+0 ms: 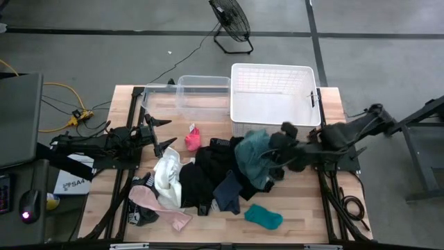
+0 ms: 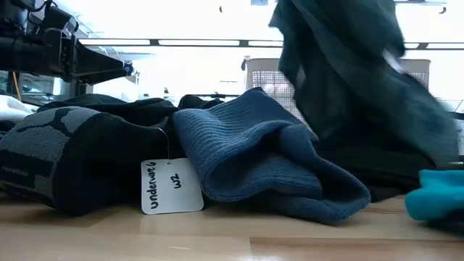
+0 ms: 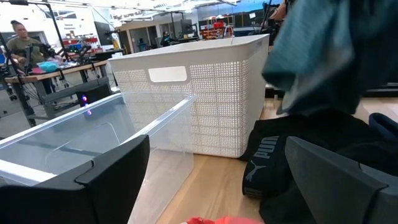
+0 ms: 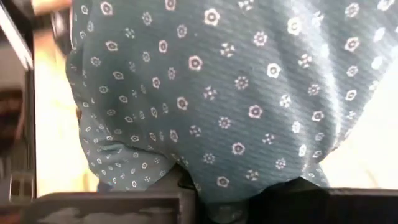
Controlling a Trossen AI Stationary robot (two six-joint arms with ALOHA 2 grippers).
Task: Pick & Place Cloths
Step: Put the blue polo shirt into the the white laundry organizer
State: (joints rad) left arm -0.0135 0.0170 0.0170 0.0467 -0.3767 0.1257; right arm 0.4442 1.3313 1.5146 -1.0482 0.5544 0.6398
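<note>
I take the step as transport. From the white slatted plastic basket, the heap of mixed fabric cloths lies just in front on the wooden table. My right hand is clamped on a teal flower-print garment, raised near the basket's front wall. Next: carry over the rim, release. Left hand waits beside the heap, fingers spread wide.

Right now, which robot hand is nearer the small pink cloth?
The left hand: the small pink cloth lies just beyond its open fingers. The right hand is farther off, gripping a teal-green patterned cloth.
</note>
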